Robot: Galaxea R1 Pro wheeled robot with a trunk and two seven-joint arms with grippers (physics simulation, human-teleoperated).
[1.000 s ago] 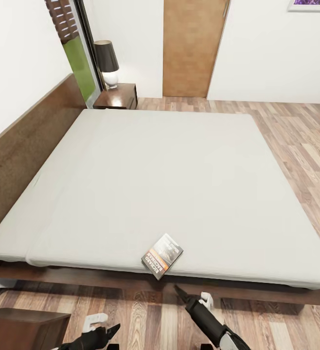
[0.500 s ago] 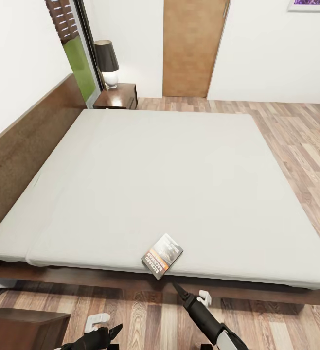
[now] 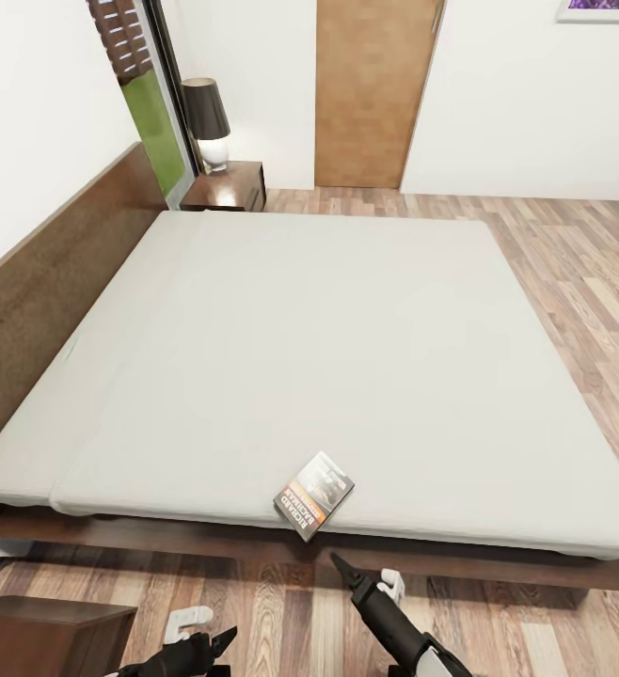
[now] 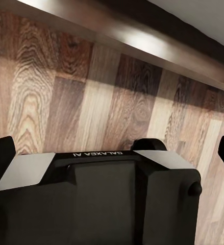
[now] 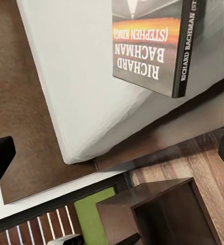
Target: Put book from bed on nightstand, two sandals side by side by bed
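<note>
nearest to the robot, low in the head view, the left gripper (image 3: pixel 217 641) hangs over the wood floor (image 3: pixel 281 611), and its fingers look spread with nothing between them; it is almost where it was a second ago. the right gripper (image 3: pixel 338 564) has barely moved either: its dark tip is still just below the bed (image 3: pixel 347 376) edge, near the book (image 3: pixel 314 495) but not touching it. how far its fingers are open i cannot tell from the head view; in the right wrist view they show only at the two sides, wide apart, and hold nothing. the book (image 5: pixel 152 46) lies flat on the pale mattress, close to the near edge, and it has not moved. i judge this as the reach for the book, with the grasp not yet done. further away, a nightstand (image 3: pixel 227 186) with a lamp (image 3: pixel 206 120) stands at the far corner of the bed, beside the door (image 3: pixel 373 89).
</note>
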